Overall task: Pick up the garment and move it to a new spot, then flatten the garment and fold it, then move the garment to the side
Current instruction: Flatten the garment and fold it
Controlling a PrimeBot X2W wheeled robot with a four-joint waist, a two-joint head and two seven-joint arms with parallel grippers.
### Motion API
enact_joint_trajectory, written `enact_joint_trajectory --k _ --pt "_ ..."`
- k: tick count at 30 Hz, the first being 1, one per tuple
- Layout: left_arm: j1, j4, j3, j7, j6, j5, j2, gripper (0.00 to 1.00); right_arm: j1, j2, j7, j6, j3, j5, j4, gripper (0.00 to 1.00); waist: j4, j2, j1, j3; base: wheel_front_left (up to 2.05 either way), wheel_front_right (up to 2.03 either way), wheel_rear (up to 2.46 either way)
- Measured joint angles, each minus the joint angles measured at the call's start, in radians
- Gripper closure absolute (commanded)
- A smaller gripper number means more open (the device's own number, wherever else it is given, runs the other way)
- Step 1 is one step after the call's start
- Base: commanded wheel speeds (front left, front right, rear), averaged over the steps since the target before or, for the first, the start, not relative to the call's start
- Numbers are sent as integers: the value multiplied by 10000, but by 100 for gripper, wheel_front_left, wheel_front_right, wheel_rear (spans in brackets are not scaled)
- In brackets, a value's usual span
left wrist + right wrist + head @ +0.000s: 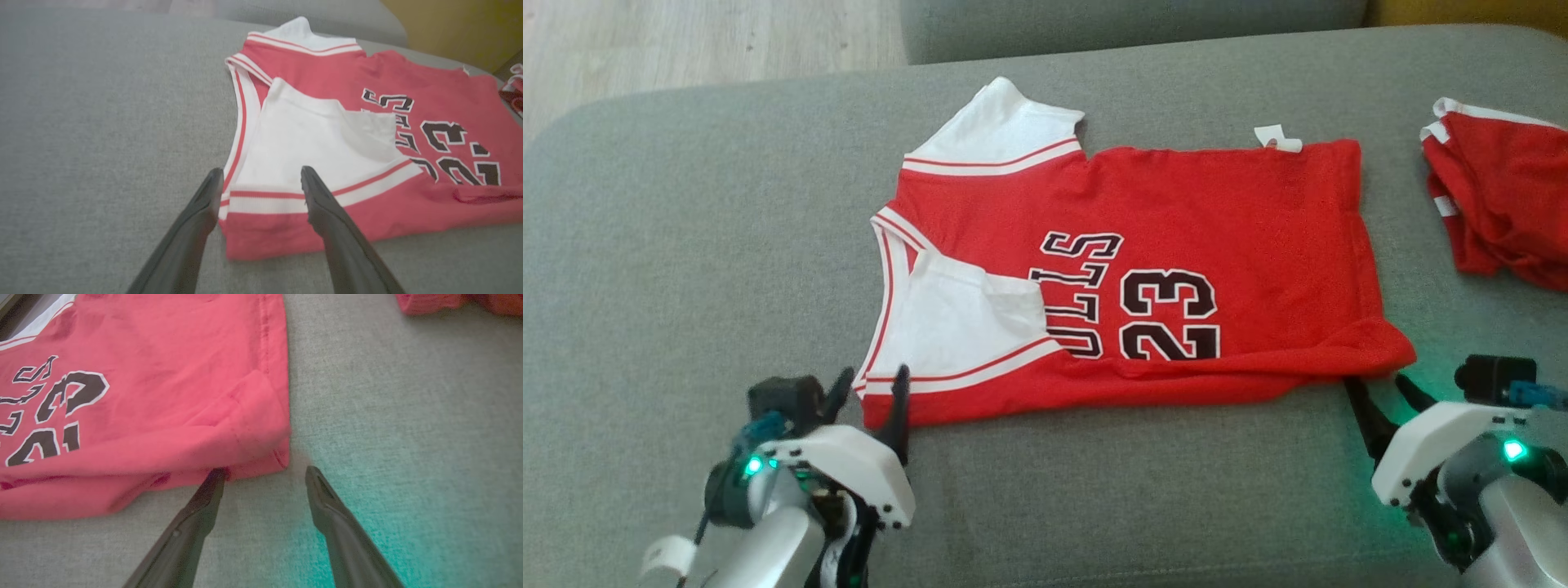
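The garment (1201, 220) is a red jersey with white sleeves and a black "23", spread on the grey cushion with its near edge folded over and one white sleeve lying on its front. My left gripper (872, 388) is open at the jersey's near left corner (265, 228), its fingers straddling the striped sleeve hem. My right gripper (1378, 390) is open at the near right corner (261, 457); its left fingertip touches the red hem and the right one is over bare cushion.
A second red and white garment (1499, 200) lies crumpled at the right edge of the grey cushion (703, 245). Another cushion edge (1127, 24) runs along the back, with pale wooden floor (686, 41) at the far left.
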Motion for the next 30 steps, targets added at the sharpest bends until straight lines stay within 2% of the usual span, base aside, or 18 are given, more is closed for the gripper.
enact_joint_trajectory --k 2,15,16,17,19,20,21,30 --pt "-108 268 -203 410 -48 -52 -67 0 -223 -12 -236 0 165 -2 230 0 56 0 0 137 0 0 0" --pt "-262 895 -113 1423 123 -708 -125 0 -802 -59 -878 0 945 245 468 0 -33 0 0 396 0 0 0" --pt "-273 895 -90 1446 94 -761 -125 0 -830 -75 -878 0 1034 291 472 5 -46 0 0 414 0 0 0" --pt "-300 897 -92 1513 86 -761 -125 0 -857 -104 -880 0 1120 336 487 18 -57 0 0 431 0 0 0" --pt "-429 903 -117 1682 65 -761 -123 47 -948 -153 -884 0 1221 445 546 45 -69 0 0 454 0 0 0" --pt "-504 903 -140 1814 0 -765 -121 93 -970 -196 -888 0 1283 516 558 73 -73 0 0 461 0 0 0" --pt "-577 915 -176 1954 -6 -819 -119 100 -979 -238 -888 0 1369 591 594 100 -76 0 0 461 0 0 0" --pt "-572 410 -249 2673 13 -911 153 100 -991 -453 -869 0 1887 1126 685 100 -90 0 0 -1 0 0 0"
